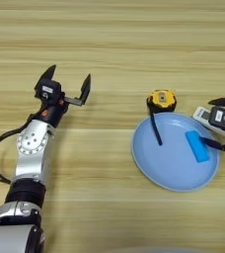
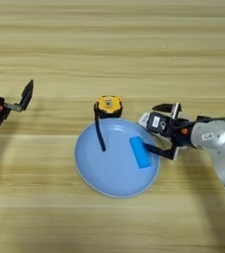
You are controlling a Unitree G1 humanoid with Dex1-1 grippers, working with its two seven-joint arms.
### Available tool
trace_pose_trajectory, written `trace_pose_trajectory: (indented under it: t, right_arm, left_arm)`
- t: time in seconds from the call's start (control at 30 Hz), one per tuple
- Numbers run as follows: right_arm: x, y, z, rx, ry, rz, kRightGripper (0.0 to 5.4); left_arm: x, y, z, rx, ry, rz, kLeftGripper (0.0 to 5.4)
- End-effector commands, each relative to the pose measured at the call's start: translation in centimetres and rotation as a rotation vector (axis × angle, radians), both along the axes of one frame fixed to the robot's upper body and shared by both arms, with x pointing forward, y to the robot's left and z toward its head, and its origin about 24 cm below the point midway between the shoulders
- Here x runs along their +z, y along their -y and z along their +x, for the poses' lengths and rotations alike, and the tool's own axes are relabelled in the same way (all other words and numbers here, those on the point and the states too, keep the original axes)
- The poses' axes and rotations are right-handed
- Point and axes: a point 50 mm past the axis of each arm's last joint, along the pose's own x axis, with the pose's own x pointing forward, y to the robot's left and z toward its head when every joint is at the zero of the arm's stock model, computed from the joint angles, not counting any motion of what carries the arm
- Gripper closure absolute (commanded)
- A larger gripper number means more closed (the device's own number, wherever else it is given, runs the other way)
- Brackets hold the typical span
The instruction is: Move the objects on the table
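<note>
a light wooden table (image 1: 114, 44) with horizontal plank grain fills the view from above. right of centre lies a round light-blue plate (image 2: 109, 173). a small bright blue rectangular block (image 2: 140, 152) lies inside the plate near its right rim. a yellow-and-black tape measure (image 2: 108, 105) sits on the table just beyond the plate's far rim, and its black strap (image 2: 99, 132) trails over the rim onto the plate. a slim white remote control (image 2: 145, 119) lies at the plate's far-right edge, mostly hidden by the arm.

the right gripper (image 2: 165, 130) reaches in from the right, its two black fingers spread, one over the remote area and one at the plate's right rim just beside the blue block. it holds nothing. the left gripper (image 1: 68, 84) hovers well apart on the left, fingers spread wide and empty.

the step in hand looks like a pick at the plate's right edge, of the block or the remote; which one cannot be told. to do it well, the fingers should straddle only one object, clear of the rim, and close squarely across its narrow sides so the plate is not nudged.
</note>
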Motion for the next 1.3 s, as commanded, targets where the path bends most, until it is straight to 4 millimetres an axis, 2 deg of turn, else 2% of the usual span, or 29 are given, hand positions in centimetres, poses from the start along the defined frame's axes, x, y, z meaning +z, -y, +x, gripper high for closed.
trace_pose_trajectory:
  t: [0.03, 0.3, 0.7, 1.13, 1.3]
  right_arm:
    - [-0.8, 0.0, -0.4, 0.025, -0.037, -0.039, 0.04]
    - [-1.2, -0.6, -0.6, 0.053, -0.052, -0.035, 0.04]
    - [-0.4, -3.6, -1.1, 0.142, -0.061, 0.081, 0.04]
    - [-1.4, -5.4, -0.6, 0.172, -0.081, 0.12, 0.04]
    - [-1.4, -5.4, -0.4, 0.162, -0.071, 0.129, 0.04]
  left_arm:
    - [0.2, 0.0, 0.3, -0.006, 0.004, 0.01, 0.0]
    - [0.2, 0.0, 0.3, -0.006, 0.003, 0.009, 0.0]
    - [0.1, 0.1, 0.3, -0.006, 0.001, 0.007, 0.0]
    - [0.0, 0.1, 0.4, -0.005, 0.002, 0.006, 0.0]
    - [0.1, 0.1, 0.4, -0.004, 0.004, 0.007, 0.0]
